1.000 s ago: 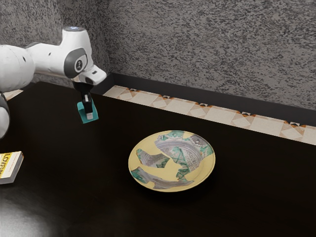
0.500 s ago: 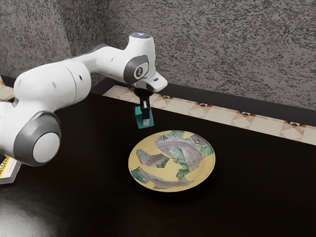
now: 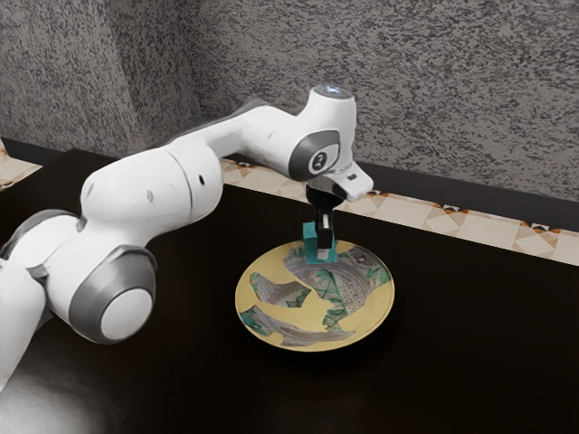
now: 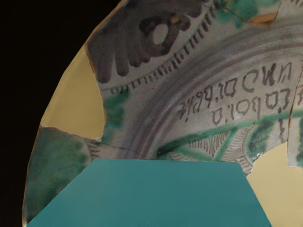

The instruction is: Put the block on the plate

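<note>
In ext. view, gripper [image 3: 323, 252] is pointing down & has block [image 3: 309, 240] grasped b/w its fingers, over far part of plate [image 3: 373, 316]; if they touch, I cannot tell. Arm [image 3: 136, 190] comes from ext. view's left.

The block [image 4: 151, 196] is plain teal. The plate [image 3: 246, 298] mixes flat pale-yellow patches with greyish, purple-ringed fragments bearing green shapes, dark strokes and dark lettering. The bench [image 3: 452, 362] is black, the arm [image 3: 149, 185] white with grey joints, the hand [image 3: 323, 246] black. Across the upper frame, the wall [image 3: 407, 90] is mottled grey; the floor [image 3: 488, 231] shows cream and beige tiles with orange-brown accents.
</note>
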Tool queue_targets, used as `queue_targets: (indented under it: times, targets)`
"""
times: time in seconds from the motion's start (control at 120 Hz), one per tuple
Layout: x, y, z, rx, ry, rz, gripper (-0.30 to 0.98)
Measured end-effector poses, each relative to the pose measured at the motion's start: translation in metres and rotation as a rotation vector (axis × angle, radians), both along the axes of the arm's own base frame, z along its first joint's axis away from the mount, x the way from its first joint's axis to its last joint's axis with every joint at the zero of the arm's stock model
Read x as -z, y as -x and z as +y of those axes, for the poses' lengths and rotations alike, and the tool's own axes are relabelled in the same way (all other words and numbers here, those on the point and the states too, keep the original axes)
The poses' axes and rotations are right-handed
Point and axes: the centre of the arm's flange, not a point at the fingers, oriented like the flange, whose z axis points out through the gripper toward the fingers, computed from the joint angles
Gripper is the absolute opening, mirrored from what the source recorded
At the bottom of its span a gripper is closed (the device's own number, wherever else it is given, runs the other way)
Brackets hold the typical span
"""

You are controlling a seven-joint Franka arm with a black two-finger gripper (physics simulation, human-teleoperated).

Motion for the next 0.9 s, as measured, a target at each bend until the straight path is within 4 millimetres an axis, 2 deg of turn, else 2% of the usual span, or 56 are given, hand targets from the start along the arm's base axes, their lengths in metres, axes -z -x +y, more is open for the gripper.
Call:
queue_targets:
  times: [0.083, 0.15, 0.25, 0.317, 0.417, 0.65, 0.7, 0.9]
  targets:
    - [0.001, 0.006, -0.022, 0.015, -0.002, 0.003, 0.42]
    - [0.001, 0.009, -0.027, 0.013, -0.003, 0.007, 0.42]
    - [0.020, 0.021, -0.018, -0.011, -0.012, 0.053, 0.42]
    - [0.026, 0.030, -0.012, -0.025, -0.012, 0.064, 0.42]
    - [0.025, 0.031, -0.011, -0.036, -0.008, 0.046, 0.43]
    - [0.022, 0.029, -0.012, -0.053, -0.001, 0.018, 0.58]
    - [0.012, 0.029, -0.012, -0.057, 0.004, 0.005, 0.61]
    - [-0.070, 0.045, -0.003, -0.073, 0.035, -0.075, 0.65]
